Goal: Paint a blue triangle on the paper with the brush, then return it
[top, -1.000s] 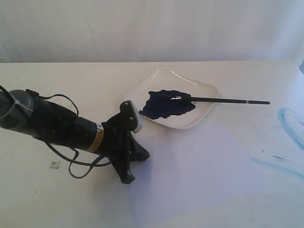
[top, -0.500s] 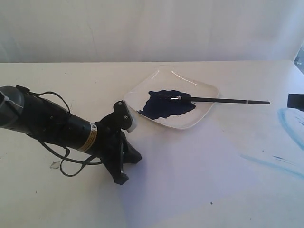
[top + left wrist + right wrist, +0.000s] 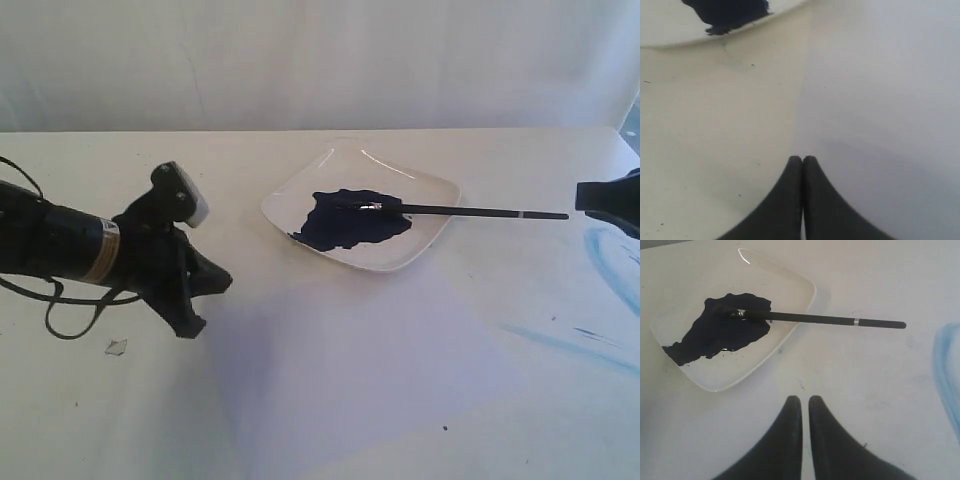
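While apparently untouched, brush (image 3: 470,211) across dish (image 3: 425,185)

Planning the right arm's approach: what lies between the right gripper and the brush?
Nothing: the right wrist view shows only bare white table between the right gripper and the brush.

Bare table surrounds the brush (image 3: 480,211) handle; only the dish (image 3: 425,190) rim seemingly crowds it.
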Controlling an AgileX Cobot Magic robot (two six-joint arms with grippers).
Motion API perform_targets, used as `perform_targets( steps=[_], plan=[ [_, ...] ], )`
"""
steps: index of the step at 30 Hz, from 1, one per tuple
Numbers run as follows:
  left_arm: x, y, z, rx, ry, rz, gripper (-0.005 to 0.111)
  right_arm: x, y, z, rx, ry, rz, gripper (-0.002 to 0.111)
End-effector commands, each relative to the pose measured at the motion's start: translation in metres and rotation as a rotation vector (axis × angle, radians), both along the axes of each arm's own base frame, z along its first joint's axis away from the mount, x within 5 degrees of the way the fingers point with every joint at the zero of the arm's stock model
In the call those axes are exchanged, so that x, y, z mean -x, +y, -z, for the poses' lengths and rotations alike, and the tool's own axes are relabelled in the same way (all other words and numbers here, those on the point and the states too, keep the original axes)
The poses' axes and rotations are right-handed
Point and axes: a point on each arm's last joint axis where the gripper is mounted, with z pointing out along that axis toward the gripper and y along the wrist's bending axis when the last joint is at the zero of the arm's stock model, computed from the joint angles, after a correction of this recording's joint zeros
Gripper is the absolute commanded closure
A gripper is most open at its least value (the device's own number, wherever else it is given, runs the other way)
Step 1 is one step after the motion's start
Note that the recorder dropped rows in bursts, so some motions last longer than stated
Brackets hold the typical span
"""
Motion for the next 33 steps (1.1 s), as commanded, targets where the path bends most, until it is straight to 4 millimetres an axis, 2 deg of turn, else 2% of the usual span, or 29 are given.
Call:
perform_targets(
  steps=[1,4,7,12,19,33],
  plan=[
    [0.004,-0.002,-0.019,0.158,-0.015,0.015,0.107,-0.003,0.001,0.0,-0.003,-0.021,-0.017,0.102],
    [0.006,-0.013,-0.02,0.261,-0.096,0.045,0.107,-0.007,0.001,0.004,-0.023,-0.006,0.002,0.102],
    [0.009,-0.02,-0.009,0.257,-0.174,0.101,0.107,-0.009,0.001,0.008,-0.025,0.012,-0.001,0.102],
    [0.008,-0.021,0.027,0.216,-0.105,0.119,0.107,-0.013,-0.001,0.013,-0.015,0.024,0.018,0.102],
    [0.006,-0.03,0.05,0.39,-0.071,0.122,0.107,-0.019,-0.002,0.023,-0.023,0.058,0.044,0.102],
    [0.011,-0.032,0.072,0.392,-0.053,0.19,0.107,-0.021,-0.002,0.025,-0.032,0.057,0.052,0.102]
  ],
)
